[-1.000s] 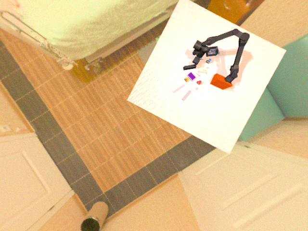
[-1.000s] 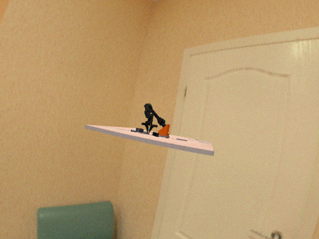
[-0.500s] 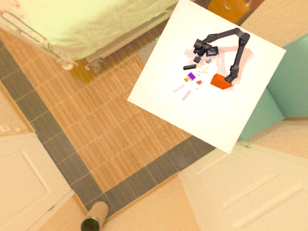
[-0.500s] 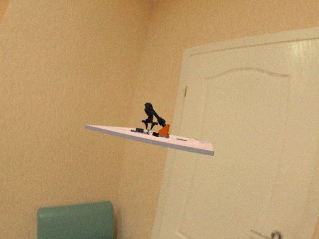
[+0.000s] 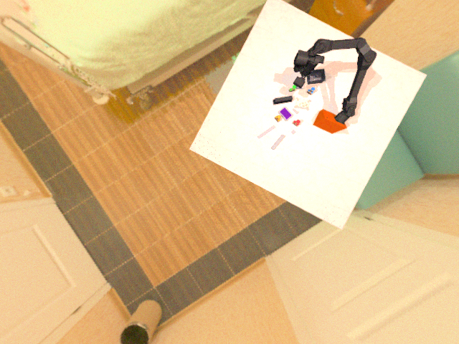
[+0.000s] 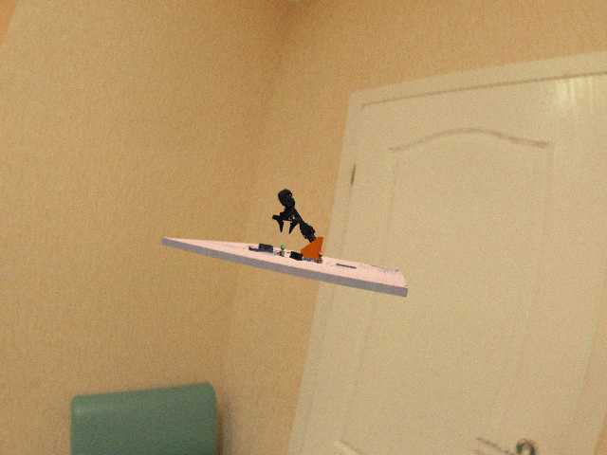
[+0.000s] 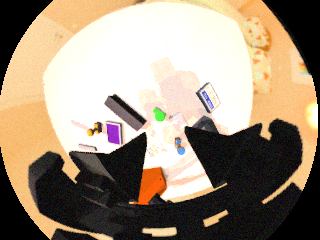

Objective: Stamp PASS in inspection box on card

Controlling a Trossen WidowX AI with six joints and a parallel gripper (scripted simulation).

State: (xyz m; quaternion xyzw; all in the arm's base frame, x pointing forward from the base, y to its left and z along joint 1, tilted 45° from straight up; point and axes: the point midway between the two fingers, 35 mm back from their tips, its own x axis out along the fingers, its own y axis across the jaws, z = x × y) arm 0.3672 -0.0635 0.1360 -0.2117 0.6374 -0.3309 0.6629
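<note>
My gripper (image 6: 285,231) (image 7: 166,131) is open and empty, raised above the table. The green-topped stamp (image 5: 292,88) (image 6: 283,247) (image 7: 159,115) stands on the table below it, clear of the fingers. Its lettering is not readable. The purple pad (image 5: 285,113) (image 7: 114,133) with a pale rim lies to the left in the wrist view. A small pale patch (image 7: 178,119) lies right of the green stamp; I cannot tell whether it is the card. No inspection box or print can be made out.
A blue stamp (image 5: 311,90) (image 7: 180,150), red stamp (image 5: 296,122) and yellow stamp (image 5: 277,118) (image 7: 90,132) are nearby. A black bar (image 5: 282,99) (image 7: 125,111), a dark labelled box (image 5: 315,76) (image 7: 208,97) and an orange block (image 5: 328,122) (image 6: 312,248) (image 7: 152,184) also stand there.
</note>
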